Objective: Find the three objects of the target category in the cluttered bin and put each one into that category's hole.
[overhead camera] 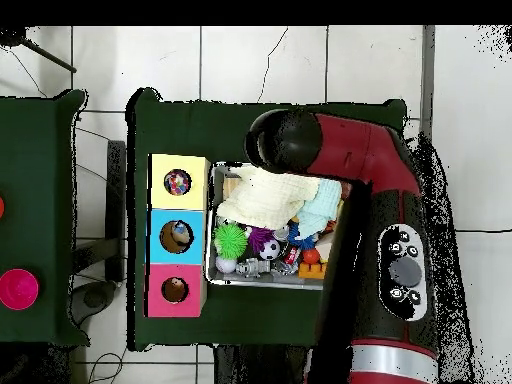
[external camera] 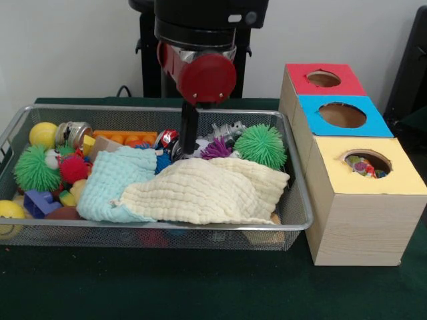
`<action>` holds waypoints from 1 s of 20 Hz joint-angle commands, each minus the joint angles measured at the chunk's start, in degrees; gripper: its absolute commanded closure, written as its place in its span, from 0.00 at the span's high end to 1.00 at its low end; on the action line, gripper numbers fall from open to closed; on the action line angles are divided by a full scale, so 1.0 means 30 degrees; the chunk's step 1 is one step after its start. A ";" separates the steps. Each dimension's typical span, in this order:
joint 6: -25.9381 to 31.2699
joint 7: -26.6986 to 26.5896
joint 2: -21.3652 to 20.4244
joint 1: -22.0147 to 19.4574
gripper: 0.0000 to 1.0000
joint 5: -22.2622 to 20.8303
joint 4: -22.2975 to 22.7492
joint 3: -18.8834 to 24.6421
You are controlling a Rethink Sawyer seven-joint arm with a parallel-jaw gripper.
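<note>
— Gripper (external camera: 187,152) state?
— Cannot tell; it hangs above the wire bin (external camera: 301,207) of toys.
— Nearby?
— Spiky green ball (external camera: 261,145) and cream cloth (external camera: 207,192) in the bin below; yellow-topped hole (external camera: 367,162) already holds toys.

Red and black arm (external camera: 200,40) descending from the top edge in the front view, black upper housing above a red joint with a round red cap facing the camera. Slim black gripper (external camera: 188,143) hanging straight down below the joint, upright, its tip well above the bin's rim. Finger state hidden from this side. In the overhead view, arm (overhead camera: 385,250) stretching up from the bottom edge along one side, red casing with a black control panel, silver ring near the base, bending across at a rounded black elbow. Gripper itself hidden beneath the arm there.
</note>
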 commanded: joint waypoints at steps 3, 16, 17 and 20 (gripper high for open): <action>0.6404 -0.4145 0.3055 0.0479 0.00 -0.1414 -0.6038 0.1898; 0.5407 -0.5805 0.3275 0.0088 0.00 -0.1896 -0.6367 0.2311; 0.5417 -0.5631 0.3336 0.0204 0.00 -0.2053 -0.6542 0.2196; 0.5657 -0.5159 0.3326 0.0341 0.00 -0.2059 -0.6613 0.2152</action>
